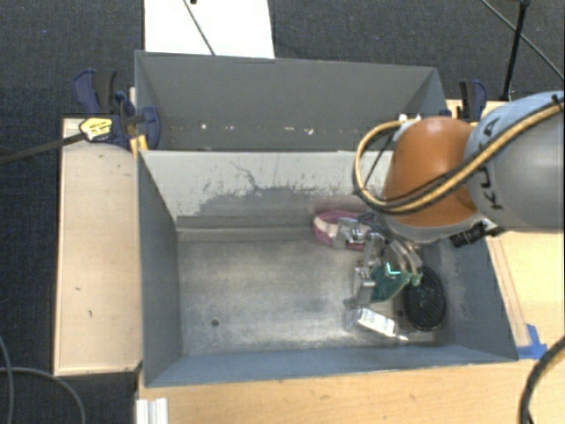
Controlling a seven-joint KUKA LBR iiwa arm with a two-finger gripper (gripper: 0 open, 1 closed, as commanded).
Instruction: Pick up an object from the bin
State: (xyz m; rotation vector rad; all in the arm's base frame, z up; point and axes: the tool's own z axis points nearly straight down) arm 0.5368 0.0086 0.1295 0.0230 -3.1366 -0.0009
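hovering in scuffed grey bin [256, 290], arm [521, 175] above green item [387, 277], dark carpet [353, 16] around

Floor: dark speckled carpet [53, 25], top and left.
Cable: 1 black lead [35, 152] crossing it at left.
Stand: thin black pole [518, 42], upper right.

Arm [530, 162]: grey rounded link, dark lettering partly visible. Orange dome cover [428, 170] at the wrist. Yellow and black cables [380, 132] loop round it. Gripper [378, 281]: bare silver metal.
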